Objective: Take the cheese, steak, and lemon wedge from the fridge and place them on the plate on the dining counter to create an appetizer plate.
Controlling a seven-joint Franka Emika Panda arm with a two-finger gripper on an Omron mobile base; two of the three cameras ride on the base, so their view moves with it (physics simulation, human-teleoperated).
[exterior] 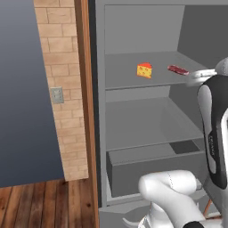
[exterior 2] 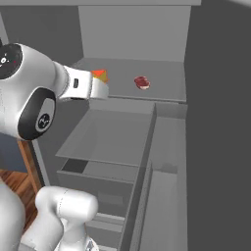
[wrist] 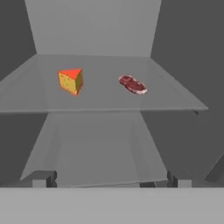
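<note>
The fridge (exterior: 142,31) stands open in front of me. On its upper grey shelf (wrist: 105,99) the cheese (wrist: 71,81) sits to the left, an orange-yellow wedge with a red top. The steak (wrist: 133,84), a small red-pink slab, lies to its right. Both also show from the base cameras: cheese (exterior: 144,70), steak (exterior: 178,69), cheese (exterior 2: 100,74) partly behind my hand, steak (exterior 2: 142,82). My gripper (wrist: 111,180) is open and empty, short of the shelf's front edge and facing it. The lemon wedge, plate and dining counter are out of view.
Below the upper shelf are a bare lower shelf (exterior: 147,124) and a grey drawer (exterior: 151,167). A wood-brown side panel (exterior: 87,111) and a brick wall (exterior: 62,80) with a switch plate (exterior: 56,95) stand to the left. The fridge door (exterior 2: 220,147) is on the right.
</note>
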